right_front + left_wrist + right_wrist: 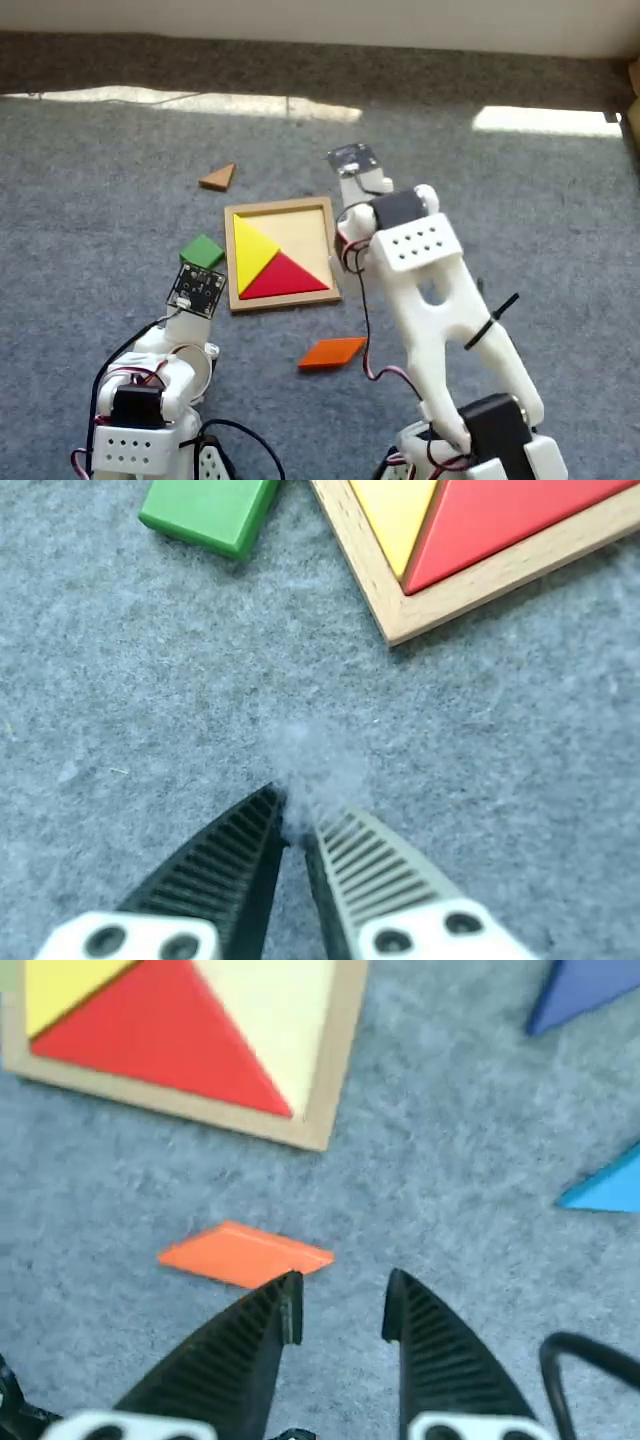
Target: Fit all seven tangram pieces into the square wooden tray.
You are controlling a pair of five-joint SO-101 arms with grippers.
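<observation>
- Picking up the orange piece (245,1255) looks like the job right now. The right gripper (340,1310) sits just next to it, with its two fingers a little way apart and nothing between them.
- To do it well, I think one finger should go on each long side of the piece, then squeeze gently.
- The piece is thin and lies flat on the grey carpet (520,220). The fingers need to get low, or they may slip over the top.
- It has slanted ends, so it should be turned the right way before it goes into the tray (280,208).
- The left gripper (297,825) is low over the carpet near a corner of the tray. Its fingers are almost pressed together and hold nothing.
- The tray is a square of pale wood with a raised rim. It lies flat on the carpet between the two arms.
- A yellow triangle (250,250) and a red triangle (285,278) are already inside, touching each other. The rest of the tray floor is bare.
- A green square (202,250) lies just beside the tray, and a brown triangle (218,178) lies farther off.
- A dark blue triangle (590,995) and a light blue triangle (605,1190) wait on the carpet too.
</observation>
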